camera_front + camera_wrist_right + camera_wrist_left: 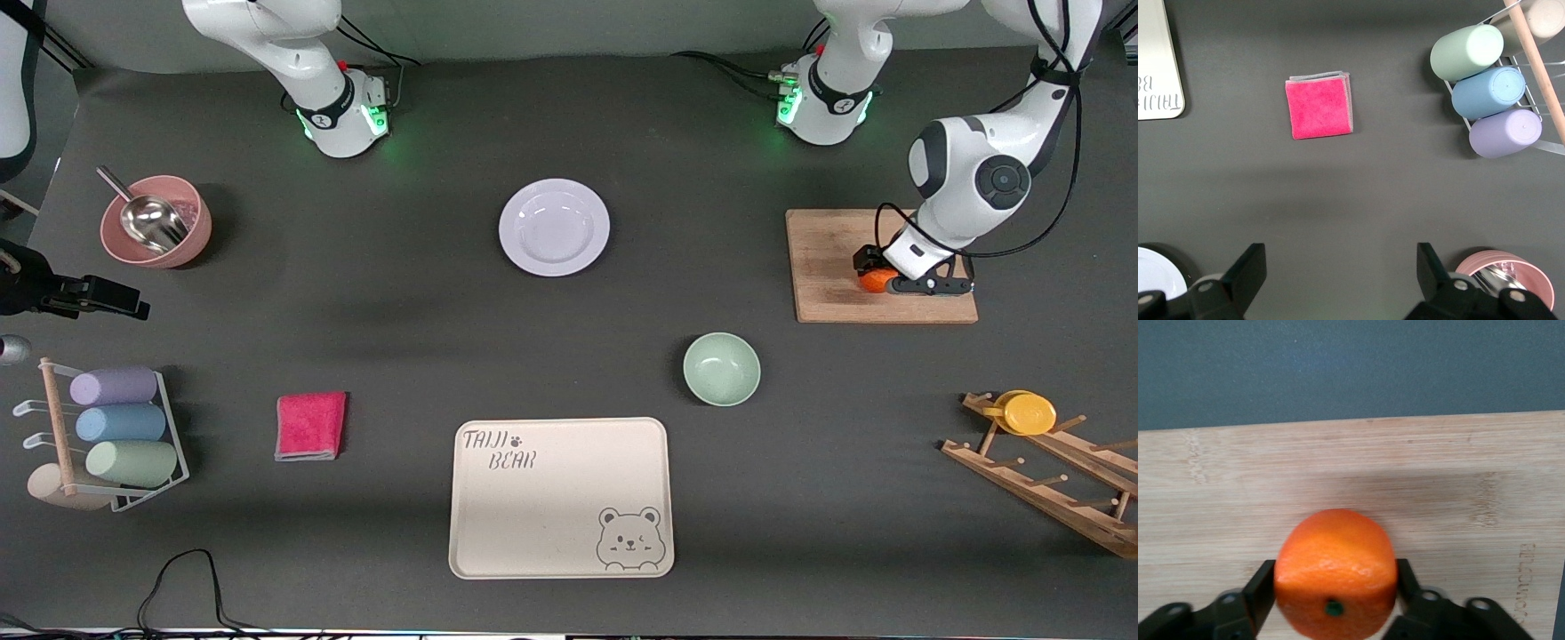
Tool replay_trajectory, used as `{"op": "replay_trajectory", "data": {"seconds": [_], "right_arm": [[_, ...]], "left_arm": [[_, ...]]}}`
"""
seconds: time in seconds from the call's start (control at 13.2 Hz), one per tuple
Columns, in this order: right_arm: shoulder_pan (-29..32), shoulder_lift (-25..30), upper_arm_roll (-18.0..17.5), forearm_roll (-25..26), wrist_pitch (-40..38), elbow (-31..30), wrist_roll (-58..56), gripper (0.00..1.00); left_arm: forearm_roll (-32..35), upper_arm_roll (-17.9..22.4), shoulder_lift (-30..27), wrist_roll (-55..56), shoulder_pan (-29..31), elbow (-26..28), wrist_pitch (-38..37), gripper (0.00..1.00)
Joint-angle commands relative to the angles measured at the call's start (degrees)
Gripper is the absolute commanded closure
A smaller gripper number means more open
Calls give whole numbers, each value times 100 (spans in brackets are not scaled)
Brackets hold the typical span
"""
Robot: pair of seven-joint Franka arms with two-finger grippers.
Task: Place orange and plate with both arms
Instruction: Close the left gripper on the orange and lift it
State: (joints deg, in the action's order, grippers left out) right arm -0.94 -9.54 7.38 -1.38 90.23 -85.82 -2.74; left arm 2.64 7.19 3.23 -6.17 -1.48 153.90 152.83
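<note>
The left gripper (1335,597) is clamped on the orange (1335,573), one black finger pressed to each side of the fruit, which rests on the wooden cutting board (831,258) at the left arm's end of the table — in the front view the orange (876,281) peeks out from under the wrist near the board's edge closest to the front camera.

The right gripper (1338,270) hangs with its fingers wide apart and nothing between them, over bare dark mat, waiting; its wrist view shows a folded pink cloth (1320,105) and a rack of pastel cups (1491,90).

The lavender-white plate (554,227) sits bare at the table's middle, at about nine o'clock from the board. The mint-green bowl (721,368) lies at about eight o'clock from the board, the cream bear tray (560,498) nearer the front camera than the plate — at six o'clock from it.
</note>
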Motion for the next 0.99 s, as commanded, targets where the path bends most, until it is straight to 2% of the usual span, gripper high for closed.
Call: {"op": "replay_trajectory", "data": {"seconds": [0.0,0.08,0.23,0.46,0.68,0.91], "right_arm": [[-47,102,26,-11,56,-145,107,0],[-73,154,18,-29,56,-224,124,0],[-108,286,9,-230,73,-452,133,0],[-379,776,-9,-346,511,-1249,238,0],[-784,1086,-9,-355,759,-1727,905,0],[-1267,1348,-9,-363,1047,-2138,1511,0]], "left_arm": [[43,-7,-33,-95,34,26,72,86],[43,-7,-103,-95,34,18,19,94],[43,-16,-383,-25,25,-26,-269,95],[-36,-68,-1226,316,-97,-210,-1304,95],[-45,-567,-1483,1824,-711,-1043,-2684,95],[-605,-1253,-1484,3355,-1283,-1738,-3564,95]]}}
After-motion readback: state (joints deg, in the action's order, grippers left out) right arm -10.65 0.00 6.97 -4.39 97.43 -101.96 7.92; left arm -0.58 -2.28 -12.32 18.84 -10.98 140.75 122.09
